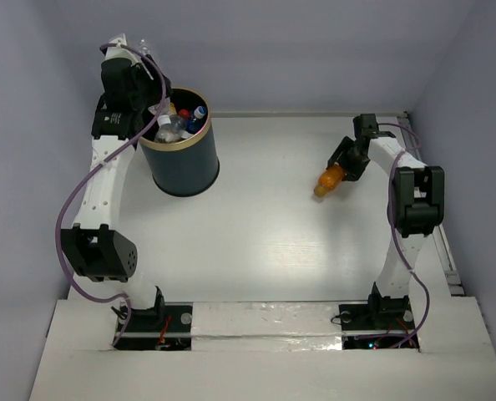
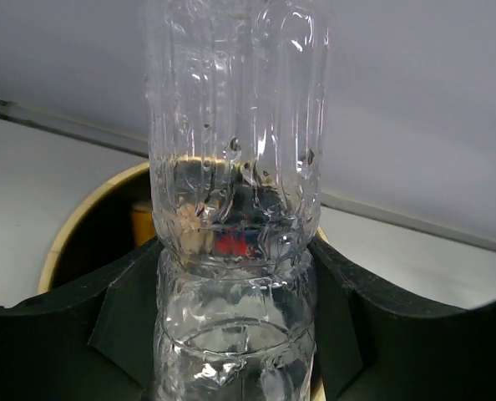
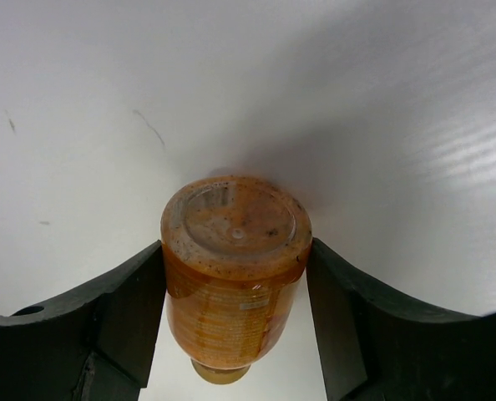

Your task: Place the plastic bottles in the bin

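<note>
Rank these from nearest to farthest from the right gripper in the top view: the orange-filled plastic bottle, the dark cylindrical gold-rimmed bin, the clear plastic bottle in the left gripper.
1. Orange-filled plastic bottle, between the fingers of the right gripper, right side.
2. Dark cylindrical gold-rimmed bin, left of centre.
3. Clear plastic bottle, held by the left gripper at the far left, beyond the bin.

Navy, gold-rimmed bin [image 1: 185, 167]; orange bottle [image 1: 328, 180]; clear bottle [image 2: 235, 167].
</note>
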Controlling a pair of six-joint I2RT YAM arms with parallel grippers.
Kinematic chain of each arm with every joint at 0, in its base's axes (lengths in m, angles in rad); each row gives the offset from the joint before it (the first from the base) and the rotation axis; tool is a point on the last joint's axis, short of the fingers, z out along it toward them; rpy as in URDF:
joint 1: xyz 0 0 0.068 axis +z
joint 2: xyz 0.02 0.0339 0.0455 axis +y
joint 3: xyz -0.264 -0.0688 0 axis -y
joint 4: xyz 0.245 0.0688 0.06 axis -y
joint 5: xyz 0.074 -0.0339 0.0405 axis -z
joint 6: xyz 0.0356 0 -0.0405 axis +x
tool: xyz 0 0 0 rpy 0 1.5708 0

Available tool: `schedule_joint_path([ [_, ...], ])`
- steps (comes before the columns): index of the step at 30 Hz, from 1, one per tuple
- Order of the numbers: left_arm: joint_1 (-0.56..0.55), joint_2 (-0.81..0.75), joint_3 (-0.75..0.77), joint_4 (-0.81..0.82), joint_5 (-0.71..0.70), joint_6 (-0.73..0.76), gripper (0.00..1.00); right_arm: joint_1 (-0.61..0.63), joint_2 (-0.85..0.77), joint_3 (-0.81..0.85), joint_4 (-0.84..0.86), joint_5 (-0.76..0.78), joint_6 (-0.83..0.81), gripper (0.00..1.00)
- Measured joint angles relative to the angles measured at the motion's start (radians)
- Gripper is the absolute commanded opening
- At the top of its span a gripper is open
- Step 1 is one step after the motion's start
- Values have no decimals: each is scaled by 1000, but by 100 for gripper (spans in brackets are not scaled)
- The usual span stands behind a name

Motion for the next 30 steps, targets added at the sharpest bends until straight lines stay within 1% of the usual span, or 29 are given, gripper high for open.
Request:
schedule_joint_path([
  [3, 16, 6, -10, 31, -72, 39, 33, 0, -72, -93, 42, -14, -14, 40],
  [4, 19, 6, -15, 42, -105, 52, 32, 0, -106, -125, 57, -18, -16, 40],
  [6, 21, 12, -17, 65, -161, 77, 32, 5, -178, -177, 81, -34, -18, 40],
  [11, 21, 33, -35, 167, -283, 136, 34, 37, -397, -233, 187, -70, 0, 40],
  [14, 9, 36, -113, 272, -354, 174, 35, 89, -517, -253, 255, -91, 30, 40],
  [18, -43, 36, -287, 435, -469, 253, 41, 199, -602, -249, 318, -96, 58, 40],
  [21, -88, 36, -386, 513, -537, 315, 48, 300, -609, -219, 332, -92, 69, 40],
  [22, -103, 36, -410, 543, -553, 329, 52, 329, -607, -204, 333, -88, 72, 40],
  [23, -111, 36, -427, 573, -568, 340, 64, 359, -606, -190, 333, -85, 74, 40],
  [24, -118, 36, -441, 604, -579, 352, 73, 386, -606, -174, 335, -79, 76, 40],
  [25, -122, 34, -457, 637, -593, 358, 90, 413, -606, -153, 337, -74, 77, 40],
  [26, -124, 27, -473, 662, -602, 364, 96, 431, -606, -134, 341, -73, 76, 40],
  [27, -124, 17, -490, 680, -612, 359, 99, 445, -606, -114, 345, -71, 79, 40],
  [30, -124, -26, -505, 674, -623, 317, 99, 467, -595, -32, 353, -60, 82, 40],
])
